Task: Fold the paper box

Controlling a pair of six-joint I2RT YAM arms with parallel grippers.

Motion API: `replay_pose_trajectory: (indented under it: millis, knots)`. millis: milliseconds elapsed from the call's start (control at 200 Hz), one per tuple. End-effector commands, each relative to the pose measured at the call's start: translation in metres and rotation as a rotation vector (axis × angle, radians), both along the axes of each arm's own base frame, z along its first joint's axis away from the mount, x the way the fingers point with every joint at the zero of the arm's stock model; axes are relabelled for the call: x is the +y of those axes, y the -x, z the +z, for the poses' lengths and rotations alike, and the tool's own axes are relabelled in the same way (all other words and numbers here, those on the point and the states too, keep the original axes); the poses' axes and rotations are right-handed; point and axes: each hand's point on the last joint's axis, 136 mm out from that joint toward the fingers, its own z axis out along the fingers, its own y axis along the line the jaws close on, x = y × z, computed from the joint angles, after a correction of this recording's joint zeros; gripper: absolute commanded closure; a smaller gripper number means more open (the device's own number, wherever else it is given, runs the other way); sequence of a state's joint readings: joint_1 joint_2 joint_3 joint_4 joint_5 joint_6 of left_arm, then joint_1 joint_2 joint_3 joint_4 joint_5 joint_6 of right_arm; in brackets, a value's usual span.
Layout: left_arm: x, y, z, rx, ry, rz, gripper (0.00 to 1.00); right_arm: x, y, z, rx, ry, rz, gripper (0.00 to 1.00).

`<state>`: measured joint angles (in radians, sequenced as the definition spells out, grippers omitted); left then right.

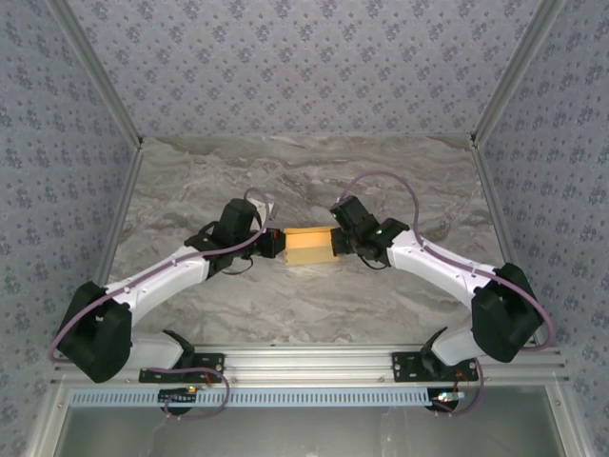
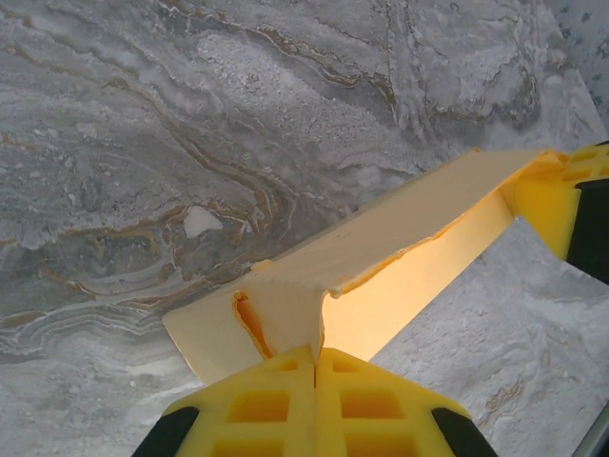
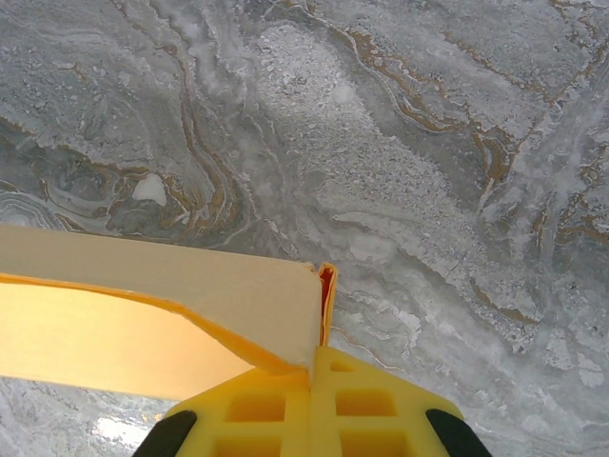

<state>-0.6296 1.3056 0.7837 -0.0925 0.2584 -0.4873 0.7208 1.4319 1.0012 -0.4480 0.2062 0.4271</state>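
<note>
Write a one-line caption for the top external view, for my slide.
The paper box is held over the marble table, the left gripper and the right gripper each shut on one end.

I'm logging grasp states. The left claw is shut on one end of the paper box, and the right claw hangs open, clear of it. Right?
Not quite. The right claw is not open or clear: the right wrist view shows it shut on the other end of the paper box. The left claw is shut on its end, as you said.
</note>
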Motion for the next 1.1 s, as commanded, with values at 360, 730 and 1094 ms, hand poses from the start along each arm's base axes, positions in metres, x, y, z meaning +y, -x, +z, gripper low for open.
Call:
replay_pose_trajectory:
  millis: [360,730,1094]
  knots:
    - [0.016,0.01,-0.03,0.003,-0.099,0.077,1.0,-0.004,0.011,-0.005,0.03,0.029,0.003,0.99]
    - [0.018,0.02,-0.028,-0.04,-0.056,0.06,0.9,-0.009,0.012,-0.01,-0.028,0.069,0.034,0.99]
    - [0.03,0.025,0.019,-0.136,0.0,0.064,0.46,-0.008,0.014,-0.011,-0.05,0.105,0.041,0.99]
